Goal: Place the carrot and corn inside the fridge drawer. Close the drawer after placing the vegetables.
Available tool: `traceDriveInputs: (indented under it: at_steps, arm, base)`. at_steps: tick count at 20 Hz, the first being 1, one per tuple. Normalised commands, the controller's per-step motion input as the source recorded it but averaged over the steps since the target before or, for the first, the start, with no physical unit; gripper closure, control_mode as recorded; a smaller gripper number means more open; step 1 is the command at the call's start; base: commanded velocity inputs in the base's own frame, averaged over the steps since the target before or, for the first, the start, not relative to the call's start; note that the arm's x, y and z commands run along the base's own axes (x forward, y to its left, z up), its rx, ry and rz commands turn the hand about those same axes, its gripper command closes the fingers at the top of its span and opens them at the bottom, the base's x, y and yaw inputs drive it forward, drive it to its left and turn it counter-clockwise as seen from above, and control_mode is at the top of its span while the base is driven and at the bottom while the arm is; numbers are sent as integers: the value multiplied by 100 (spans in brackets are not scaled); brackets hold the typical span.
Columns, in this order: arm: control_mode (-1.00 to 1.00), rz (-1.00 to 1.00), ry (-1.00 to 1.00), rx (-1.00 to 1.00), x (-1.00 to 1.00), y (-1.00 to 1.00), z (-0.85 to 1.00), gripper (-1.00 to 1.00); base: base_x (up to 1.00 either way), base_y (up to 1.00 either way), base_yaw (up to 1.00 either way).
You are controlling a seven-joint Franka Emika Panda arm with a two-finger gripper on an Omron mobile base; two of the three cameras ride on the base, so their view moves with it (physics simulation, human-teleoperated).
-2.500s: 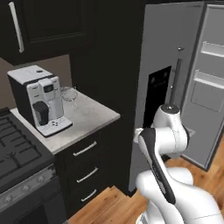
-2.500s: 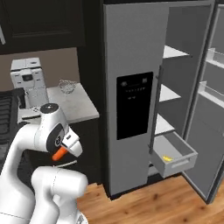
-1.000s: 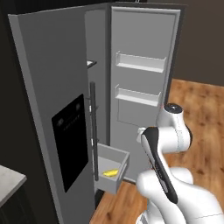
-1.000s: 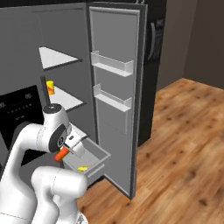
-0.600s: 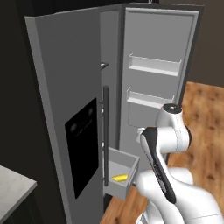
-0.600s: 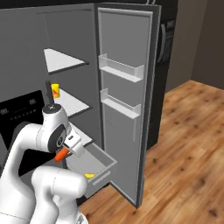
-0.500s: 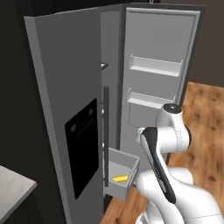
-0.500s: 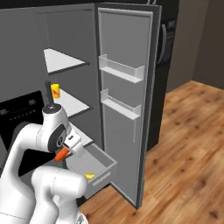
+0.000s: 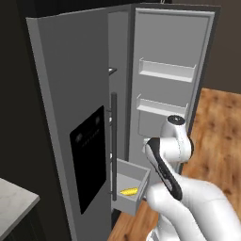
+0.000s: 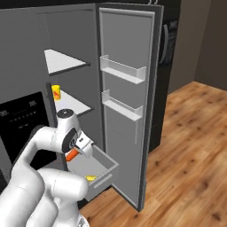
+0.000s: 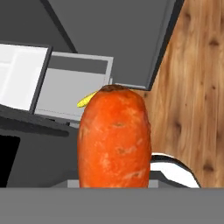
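The orange carrot [image 11: 113,138] stands close before the hand camera, stub end up, and my gripper [image 10: 73,153] is shut on it. In the right base view the carrot [image 10: 71,154] hangs just above the back left of the fridge drawer [image 10: 103,172]. That light grey bin is pulled out at the foot of the open fridge. The yellow corn [image 10: 91,178] lies inside it near the front. The left base view shows the fridge drawer [image 9: 133,196] with the corn [image 9: 128,191] on its floor, left of my arm. In the hand view the corn [image 11: 86,100] peeks past the carrot, in the fridge drawer [image 11: 74,89].
The right fridge door [image 10: 126,111] stands wide open with two white door shelves [image 10: 122,70]. The left door carries a black dispenser panel [image 9: 88,157] and a vertical handle [image 9: 113,146]. A yellow jar [image 10: 56,92] sits on an inner shelf. Wooden floor [image 10: 190,155] spreads to the right.
The base has driven from the counter with the coffee machine to the open fridge, so the whole scene shifted. The carrot stays in my shut gripper; in the last half second my arm shifts slightly toward the drawer.
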Motion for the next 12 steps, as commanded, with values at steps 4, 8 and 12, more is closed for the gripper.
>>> traceDriveInputs:
  at_steps: [4, 8, 12]
  arm:
    - [-100, 0, 22, 0, 100, 0, -70, 100]
    - [-100, 0, 16, 0, 100, 0, -59, 100]
    - [-100, 8, 4, 0, 99, 0, -73, 100]
  base:
    - [0, 0, 0]
    - [0, 0, 0]
    - [0, 0, 0]
